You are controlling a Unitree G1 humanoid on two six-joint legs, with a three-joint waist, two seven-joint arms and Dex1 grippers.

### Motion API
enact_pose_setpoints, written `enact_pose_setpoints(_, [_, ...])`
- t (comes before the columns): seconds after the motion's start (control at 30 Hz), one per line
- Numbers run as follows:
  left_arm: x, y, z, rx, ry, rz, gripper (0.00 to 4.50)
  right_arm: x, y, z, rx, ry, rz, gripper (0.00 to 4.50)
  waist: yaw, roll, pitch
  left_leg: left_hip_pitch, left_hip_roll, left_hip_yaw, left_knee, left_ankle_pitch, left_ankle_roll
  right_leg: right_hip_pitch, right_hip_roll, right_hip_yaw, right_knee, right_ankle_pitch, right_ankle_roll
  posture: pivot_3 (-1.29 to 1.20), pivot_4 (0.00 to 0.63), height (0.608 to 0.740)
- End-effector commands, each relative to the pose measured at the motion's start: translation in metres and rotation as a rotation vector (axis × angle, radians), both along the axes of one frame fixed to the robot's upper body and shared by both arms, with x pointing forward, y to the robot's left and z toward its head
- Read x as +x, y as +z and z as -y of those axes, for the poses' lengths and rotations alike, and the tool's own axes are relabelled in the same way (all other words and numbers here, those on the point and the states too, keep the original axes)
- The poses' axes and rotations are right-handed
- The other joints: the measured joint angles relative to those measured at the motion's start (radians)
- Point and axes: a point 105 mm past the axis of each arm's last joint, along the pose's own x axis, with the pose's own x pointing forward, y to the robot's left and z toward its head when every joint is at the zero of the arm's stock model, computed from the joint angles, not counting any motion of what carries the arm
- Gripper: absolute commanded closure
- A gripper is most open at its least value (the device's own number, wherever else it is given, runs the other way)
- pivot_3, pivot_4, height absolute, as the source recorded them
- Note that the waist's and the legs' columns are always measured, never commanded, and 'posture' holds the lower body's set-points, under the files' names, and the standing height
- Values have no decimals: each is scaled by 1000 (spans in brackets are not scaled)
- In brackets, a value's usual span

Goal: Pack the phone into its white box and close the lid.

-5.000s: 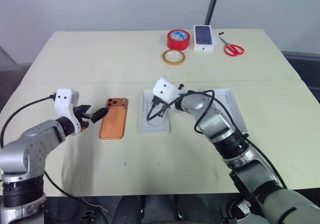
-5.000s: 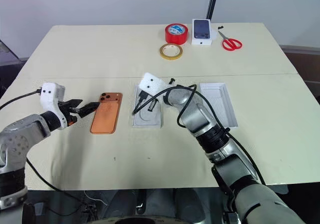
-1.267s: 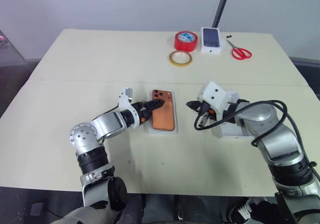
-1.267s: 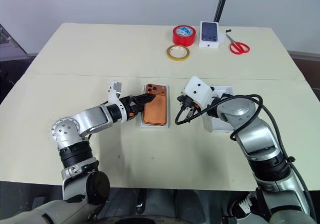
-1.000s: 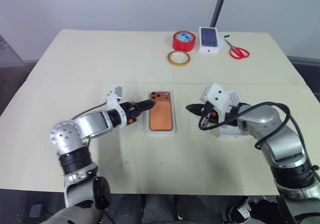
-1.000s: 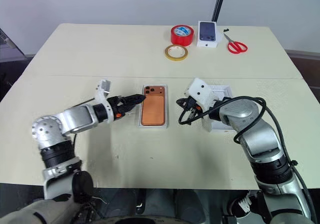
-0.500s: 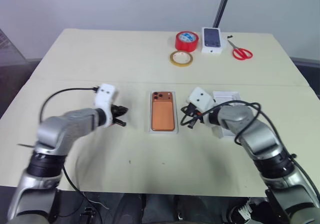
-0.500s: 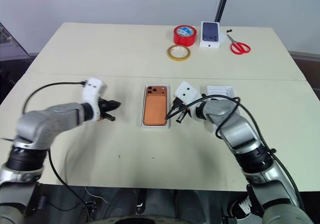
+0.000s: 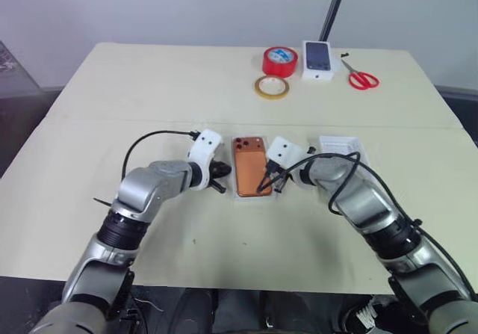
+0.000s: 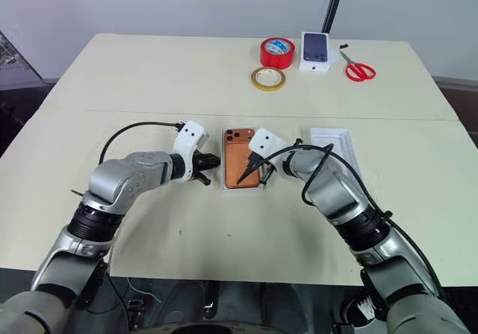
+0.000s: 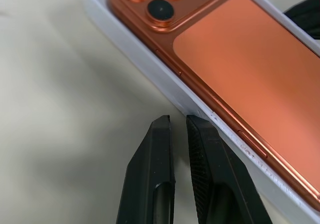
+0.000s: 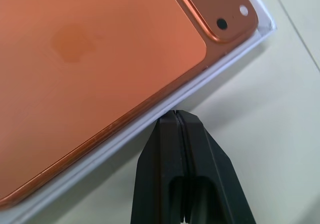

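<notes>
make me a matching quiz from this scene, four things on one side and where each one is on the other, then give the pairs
Things:
1. phone
2. lid
3. red tape roll
4. scissors

Places:
A. far edge of the table, rightmost item there
B. lying in the white box, between the two hands
C. far edge, left of the small printed box
D. open side up, on the robot's right of the phone

Pairs: 1-B, 2-D, 3-C, 4-A

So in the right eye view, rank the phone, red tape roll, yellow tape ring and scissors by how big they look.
1. phone, though it lies nearest the camera.
2. red tape roll.
3. yellow tape ring and scissors look about alike; no ranking between them.
</notes>
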Motion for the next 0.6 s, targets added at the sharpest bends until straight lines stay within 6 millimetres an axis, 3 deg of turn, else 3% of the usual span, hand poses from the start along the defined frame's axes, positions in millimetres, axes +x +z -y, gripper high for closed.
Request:
enact_pose_setpoints(0.03, [-25, 15, 56, -103, -224, -22, 3928, -20, 12, -4, 20, 82, 14, 4500, 6, 0, 0, 0, 0, 0, 0, 0, 0, 0, 0, 0, 0, 0, 0, 0, 150, 709])
enact_pose_setpoints(0.33, [-40, 11, 103, -140, -340, -67, 3928, -54, 6, 45, -41, -44, -50, 4500, 2, 0, 0, 0, 1, 0, 1, 0, 1, 1, 0, 0, 0, 0, 0, 0, 150, 709])
enact_pose_setpoints(0.6, [-34, 9, 99, -141, -311, -72, 3928, -60, 11, 63, -40, -112, -56, 4500, 2, 1, 0, 0, 1, 0, 1, 0, 1, 1, 1, 0, 0, 0, 0, 0, 150, 709])
